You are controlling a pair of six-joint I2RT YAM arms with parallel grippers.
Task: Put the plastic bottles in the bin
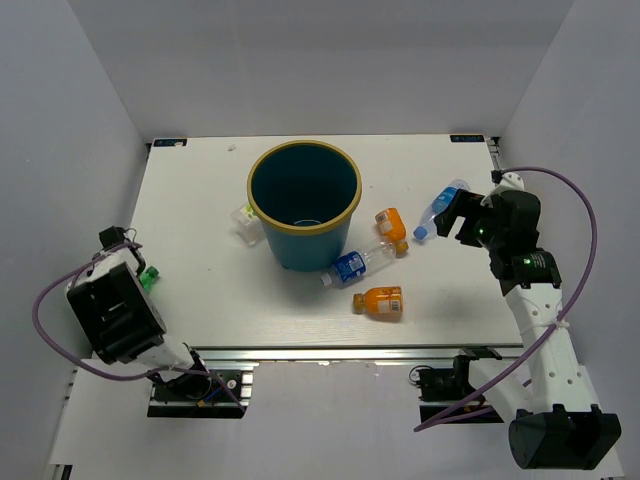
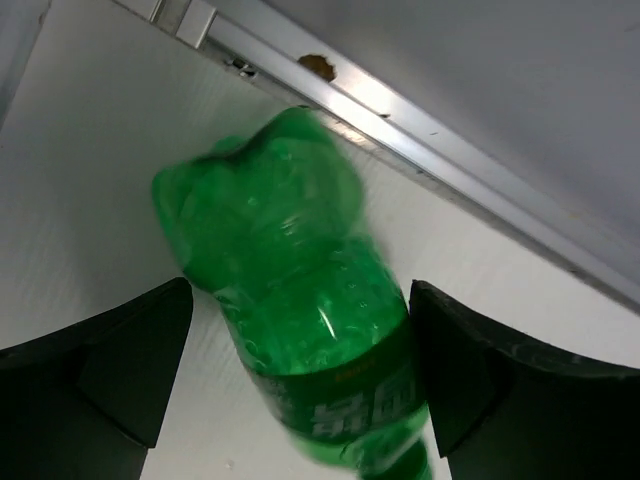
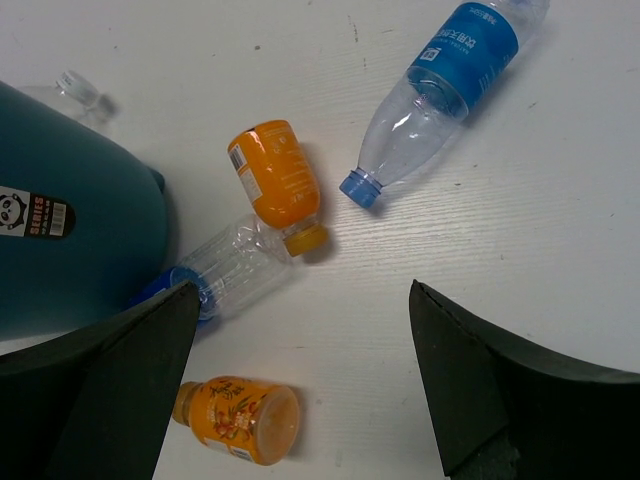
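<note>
Green bottle [image 2: 300, 310] at left table [image 1: 200, 190] edge

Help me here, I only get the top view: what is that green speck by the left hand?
Observer: A green bottle. The left wrist view shows it between the jaws of the open left hand.
Operator: And on the right, is anything gripped?
Observer: No. In the right wrist view the right hand is open and empty, and the nearest blue-label bottle lies on the table ahead of it.
Operator: Any markings I can't see from above?
Observer: A panda sticker on the side of the bin.
</note>
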